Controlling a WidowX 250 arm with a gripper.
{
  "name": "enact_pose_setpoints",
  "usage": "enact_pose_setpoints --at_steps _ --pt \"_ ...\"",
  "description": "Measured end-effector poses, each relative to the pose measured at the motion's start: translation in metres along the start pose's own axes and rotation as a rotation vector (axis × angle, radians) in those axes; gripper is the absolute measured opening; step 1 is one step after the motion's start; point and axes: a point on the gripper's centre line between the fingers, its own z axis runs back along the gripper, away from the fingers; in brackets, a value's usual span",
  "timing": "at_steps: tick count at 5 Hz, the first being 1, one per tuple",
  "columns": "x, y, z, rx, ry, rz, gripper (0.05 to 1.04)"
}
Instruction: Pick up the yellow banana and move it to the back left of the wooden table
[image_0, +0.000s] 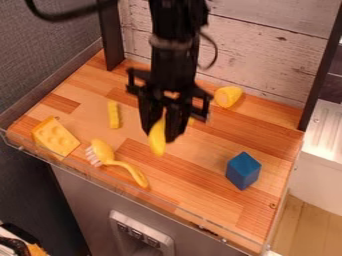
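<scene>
Camera view shows one yellow banana-like toy (157, 140) near the middle of the wooden counter (200, 187), pinched between the two fingers of the black gripper (161, 136). Its lower end comes out below the fingers, pointing to the front edge; whether it touches the wood, I cannot tell. One small yellow bit (192, 121) shows just beside the right side of the gripper, and I cannot tell if it is the same toy.

The arm comes from the top edge and hides part of the counter's back half. To the left of the gripper lies a short yellow stick (113, 115). Nearer to the front edge is a yellow brush (117, 162), with white bristles to the left and the handle slanting to the right. The yellow cheese wedge (55, 137) with dents lies at the front left corner, close to the clear rail (175, 206), which runs along the front edge as a low barrier. A yellow rounded piece (228, 97) is near the back edge, right of the arm. The blue block (243, 171) stands near the right edge, well apart from the gripper. Dark posts (111, 35) rise at the back corners, before the whitish plank wall (267, 42).
</scene>
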Motion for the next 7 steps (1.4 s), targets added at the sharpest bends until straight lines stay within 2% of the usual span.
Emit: enact_pose_setpoints --at_steps 1,2,4,5,7 --pt "-0.003 0.001 0.019 0.0 0.0 -0.02 0.394" --pt "0.008 0.026 0.036 -0.001 -0.03 0.036 0.394" --pt "0.053 0.097 0.044 -0.009 -0.017 0.126 0.394" --pt "0.075 0.13 0.048 -0.01 -0.018 0.126 0.394" --pt "0.102 0.169 0.041 -0.013 -0.013 0.037 0.394"
